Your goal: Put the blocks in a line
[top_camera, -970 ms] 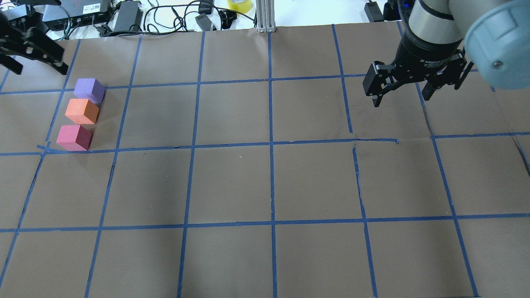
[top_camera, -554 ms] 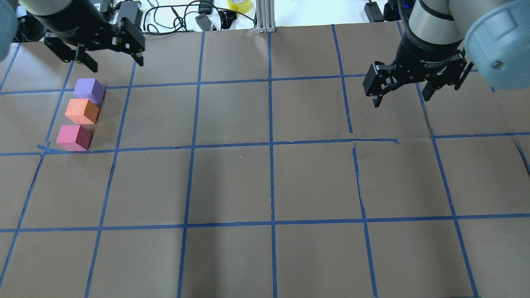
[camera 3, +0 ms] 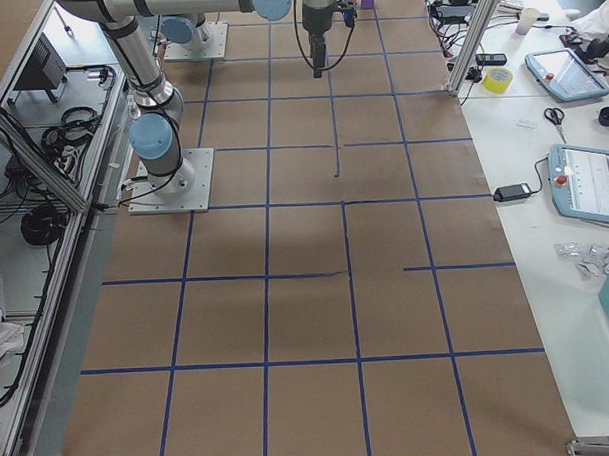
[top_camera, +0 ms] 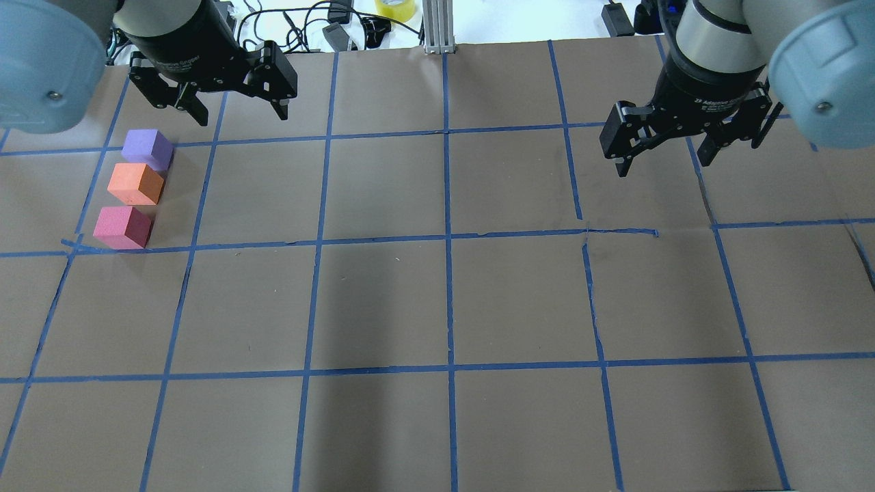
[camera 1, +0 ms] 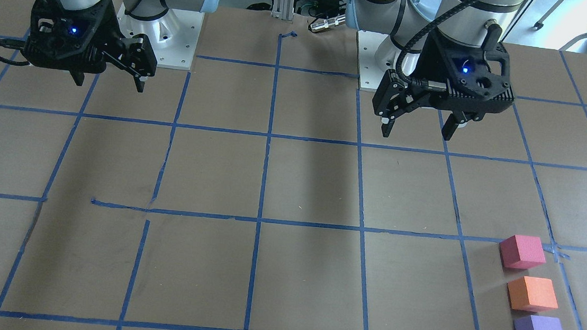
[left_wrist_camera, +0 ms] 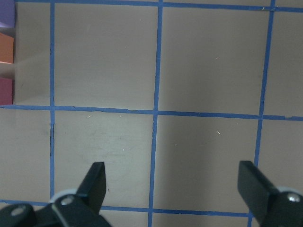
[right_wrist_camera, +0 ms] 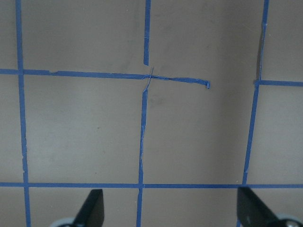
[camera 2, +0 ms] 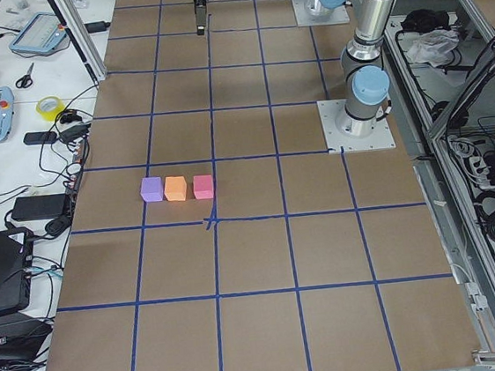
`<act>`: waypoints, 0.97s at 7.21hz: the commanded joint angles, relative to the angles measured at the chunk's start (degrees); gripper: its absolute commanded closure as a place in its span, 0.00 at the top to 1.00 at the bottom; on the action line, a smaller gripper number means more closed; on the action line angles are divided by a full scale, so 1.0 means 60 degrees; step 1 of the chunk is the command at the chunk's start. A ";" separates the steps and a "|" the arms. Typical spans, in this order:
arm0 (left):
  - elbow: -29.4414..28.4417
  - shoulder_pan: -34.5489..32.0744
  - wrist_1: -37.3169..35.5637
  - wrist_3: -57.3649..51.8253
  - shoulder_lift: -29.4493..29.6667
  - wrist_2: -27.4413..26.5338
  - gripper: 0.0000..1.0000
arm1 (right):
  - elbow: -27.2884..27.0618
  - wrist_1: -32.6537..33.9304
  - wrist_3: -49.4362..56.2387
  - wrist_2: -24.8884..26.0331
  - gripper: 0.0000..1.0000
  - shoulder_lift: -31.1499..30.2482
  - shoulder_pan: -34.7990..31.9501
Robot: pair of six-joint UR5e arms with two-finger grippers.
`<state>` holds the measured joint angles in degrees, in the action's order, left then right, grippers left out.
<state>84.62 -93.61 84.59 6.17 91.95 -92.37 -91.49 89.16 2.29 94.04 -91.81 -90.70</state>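
Brown paper-covered counter [top_camera: 437, 301] marked into squares by blue tape lines [top_camera: 448, 239], seen from above. Three small foam cubes sit in a short straight row near the counter's left side. The purple block [top_camera: 147, 148] is farthest from the robot, the orange block [top_camera: 136, 183] is in the middle, and the pinkish-red block [top_camera: 122, 227] is nearest, just beside a crossing of tape lines. Each cube lies flat on the paper, just beside the next. The left gripper [top_camera: 243, 116] hangs in the air beyond and to the right of the purple block, apart from all three cubes; its two black fingers are spread wide around bare air. The right gripper [top_camera: 662, 166] hangs over the counter's far right part, well apart from the cubes, its fingers likewise spread wide. The left wrist camera catches only slivers of the three cubes at its left edge
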 commanded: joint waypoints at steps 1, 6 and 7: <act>0.0033 -0.0057 0.0284 -0.0018 -0.0236 0.0000 1.00 | 0.0000 -0.0006 -0.0002 -0.0014 1.00 -0.0021 -0.0015; 0.0194 -0.0043 0.0329 -0.0018 -0.0267 0.0249 1.00 | 0.0000 -0.0006 -0.0002 0.0000 1.00 -0.0036 -0.0015; 0.0237 -0.0043 0.0344 -0.0018 -0.0121 0.0264 1.00 | 0.0000 -0.0006 -0.0016 -0.0014 1.00 -0.0036 -0.0015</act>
<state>85.71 -93.86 86.44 6.04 90.59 -90.76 -91.49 89.12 2.26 94.03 -92.02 -90.79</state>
